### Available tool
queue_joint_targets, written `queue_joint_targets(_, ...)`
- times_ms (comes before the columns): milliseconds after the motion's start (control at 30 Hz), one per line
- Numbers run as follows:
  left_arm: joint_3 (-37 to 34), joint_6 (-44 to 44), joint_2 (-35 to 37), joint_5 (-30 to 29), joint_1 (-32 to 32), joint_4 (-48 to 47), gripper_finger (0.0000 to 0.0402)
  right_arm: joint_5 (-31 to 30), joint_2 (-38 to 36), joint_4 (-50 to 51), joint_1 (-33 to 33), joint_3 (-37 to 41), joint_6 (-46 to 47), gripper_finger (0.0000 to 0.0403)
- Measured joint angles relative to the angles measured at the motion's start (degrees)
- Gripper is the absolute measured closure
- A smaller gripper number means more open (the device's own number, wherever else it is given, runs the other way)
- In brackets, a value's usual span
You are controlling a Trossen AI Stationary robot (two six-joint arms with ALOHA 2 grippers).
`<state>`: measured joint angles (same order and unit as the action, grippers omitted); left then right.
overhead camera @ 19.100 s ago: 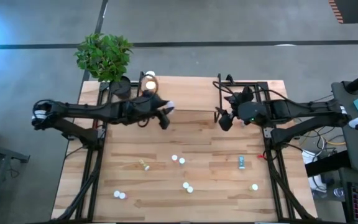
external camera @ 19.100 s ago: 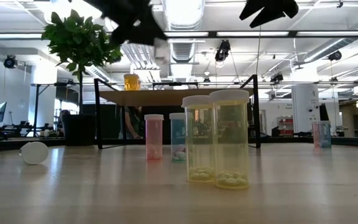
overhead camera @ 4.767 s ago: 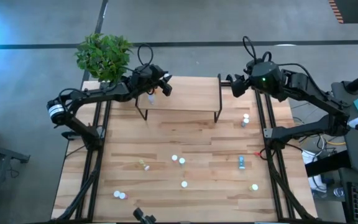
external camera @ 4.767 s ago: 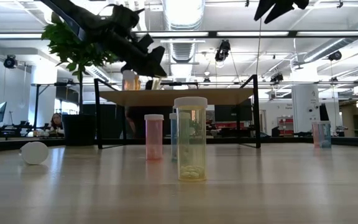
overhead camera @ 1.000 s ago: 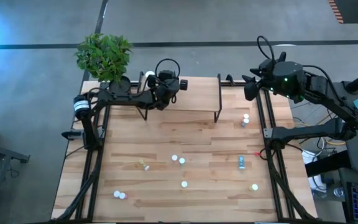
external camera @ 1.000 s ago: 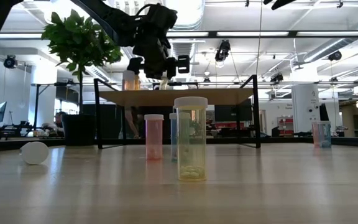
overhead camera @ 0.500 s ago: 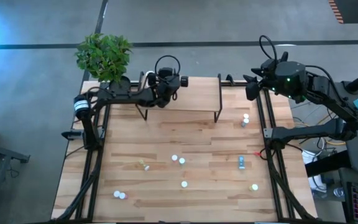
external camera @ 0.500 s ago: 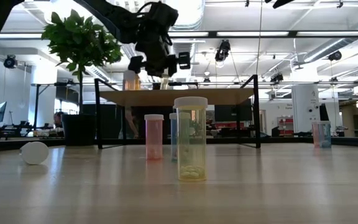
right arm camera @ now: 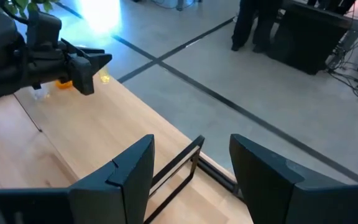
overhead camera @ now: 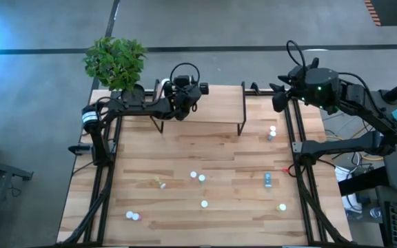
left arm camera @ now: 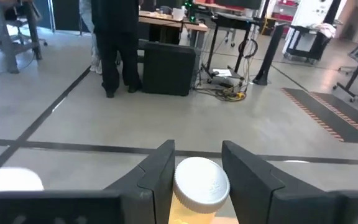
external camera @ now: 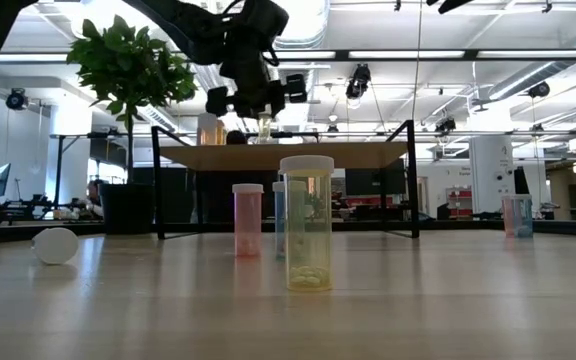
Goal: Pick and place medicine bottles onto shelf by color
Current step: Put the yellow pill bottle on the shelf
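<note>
I have my left gripper [left arm camera: 196, 180] over the left end of the shelf [overhead camera: 212, 103], clenched around a yellow bottle [left arm camera: 197, 202] whose round white cap [left arm camera: 202, 182] sits between my two fingers [left arm camera: 157, 174]. An orange bottle [external camera: 208, 129] already stands on the board just beside it. I judge these bottles light, stiff and smooth plastic, a little slippery, with loose pills at the bottom, as the tall yellow one [external camera: 307, 224] on the surface shows, so they should tip easily; I would take each across the body just under the cap, upright. The rest stand or lie scattered on the surface [overhead camera: 240, 207], including a pink one [external camera: 247, 219] and one fallen on its side [external camera: 55, 245]. My right gripper [right arm camera: 191, 163] waits released, high beyond the shelf's right end, holding nothing. I can read no brand, label or writing on any bottle.
</note>
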<state>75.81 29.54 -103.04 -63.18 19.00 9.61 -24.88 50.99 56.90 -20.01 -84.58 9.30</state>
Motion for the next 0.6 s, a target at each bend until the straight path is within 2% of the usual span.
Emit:
queue_joint_targets(100, -0.52, -2.32, 0.0, 0.0, -0.28, -0.29, 0.029, 0.04, -0.3, 0.04, 0.0, 0.0, -0.83, 0.0202)
queue_joint_targets(200, -0.26, -12.79, 0.02, 1.95, -0.35, -0.04, 0.029, 0.04, -0.42, 0.12, 0.0, 0.0, -1.71, 0.0202)
queue_joint_targets(300, 0.9, -21.48, 0.02, 10.18, -0.14, -0.19, 0.029, 0.07, -0.68, 0.29, 0.0, 0.0, -2.73, 0.0202)
queue_joint_targets(433, 4.28, -22.92, 0.38, 24.02, 1.52, -2.21, 0.029, 0.07, -0.79, 0.31, 0.0, 0.0, -3.7, 0.0202)
queue_joint_targets(600, 11.67, -23.56, 0.44, 36.96, 5.79, -20.33, 0.029, 0.94, -1.11, 1.43, 0.0, 0.0, -4.08, 0.0202)
